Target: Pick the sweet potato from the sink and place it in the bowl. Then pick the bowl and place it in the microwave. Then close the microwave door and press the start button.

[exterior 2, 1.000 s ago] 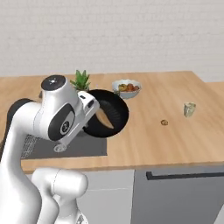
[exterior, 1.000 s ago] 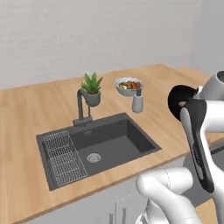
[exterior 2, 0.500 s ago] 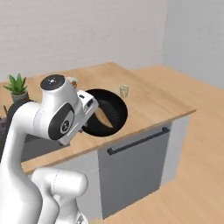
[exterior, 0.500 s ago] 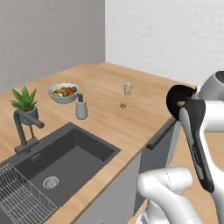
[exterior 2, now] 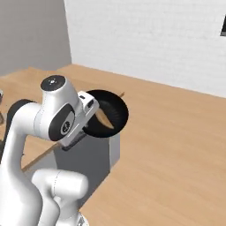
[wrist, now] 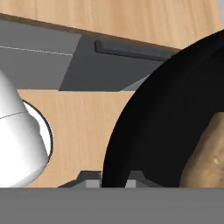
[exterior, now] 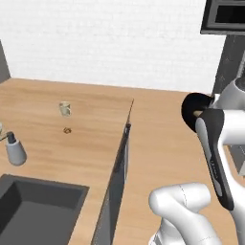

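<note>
Gripper is clamped on the rim of the bowl; in the hand view the two dark fingertips are seen pinching the bowl's edge from both sides. The bowl is carried in the air beside the arm, above the floor and off the counter end. It is round, shallow, matte black, smooth, and tilted steeply on edge in the right base view.

The sweet potato lies inside the bowl: a rough, orange-brown lump with pale flecks, seen at the right edge of the hand view against the black inner wall. In the left base view the bowl shows as a black disc just behind the white forearm, with a brown patch at its centre.

The counter is light wood with a visible grain and a straight end edge. Below its end sits a dark grey cabinet front with a straight bar handle.

A corner of the sink shows at lower left of the left base view: a dark grey rectangular basin, matte. Near it stands a grey soap dispenser with a dark pump. Further along the counter are a small pale glass and a tiny brown round item, well apart from the sink.

A dark framed unit is mounted high at the top right corner, against the white brick wall.
</note>
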Robot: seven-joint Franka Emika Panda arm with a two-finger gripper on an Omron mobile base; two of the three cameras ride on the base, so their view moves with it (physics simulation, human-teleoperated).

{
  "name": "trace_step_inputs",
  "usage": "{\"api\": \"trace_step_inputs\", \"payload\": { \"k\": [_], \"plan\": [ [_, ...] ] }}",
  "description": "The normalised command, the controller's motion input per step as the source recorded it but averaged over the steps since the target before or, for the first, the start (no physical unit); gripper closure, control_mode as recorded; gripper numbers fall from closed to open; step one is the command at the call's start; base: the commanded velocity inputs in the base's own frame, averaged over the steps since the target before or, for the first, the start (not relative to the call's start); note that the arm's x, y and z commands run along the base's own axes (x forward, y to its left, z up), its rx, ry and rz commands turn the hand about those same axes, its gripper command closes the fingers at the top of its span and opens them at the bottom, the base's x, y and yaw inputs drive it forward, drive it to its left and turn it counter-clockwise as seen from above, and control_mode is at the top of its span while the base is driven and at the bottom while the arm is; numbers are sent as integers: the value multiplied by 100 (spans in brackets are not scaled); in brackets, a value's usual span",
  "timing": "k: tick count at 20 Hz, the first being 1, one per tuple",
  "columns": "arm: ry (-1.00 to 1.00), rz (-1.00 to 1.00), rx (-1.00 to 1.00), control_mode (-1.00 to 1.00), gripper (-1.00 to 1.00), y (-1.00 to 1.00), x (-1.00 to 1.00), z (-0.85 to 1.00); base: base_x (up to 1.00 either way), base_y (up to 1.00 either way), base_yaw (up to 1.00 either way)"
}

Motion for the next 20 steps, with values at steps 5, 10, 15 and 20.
{"api": "trace_step_inputs", "payload": {
  "k": [5, 10, 15, 20],
  "plan": [
    [0, 0, 0, 100, 100, 0, 0, 0, 46, -1, -61],
    [0, 0, 0, 100, 100, 0, 0, 0, 100, -24, -38],
    [0, 0, 0, 100, 100, 0, 0, 0, 100, -29, -25],
    [0, 0, 0, 100, 100, 0, 0, 0, 100, -19, -30]
  ]
}}
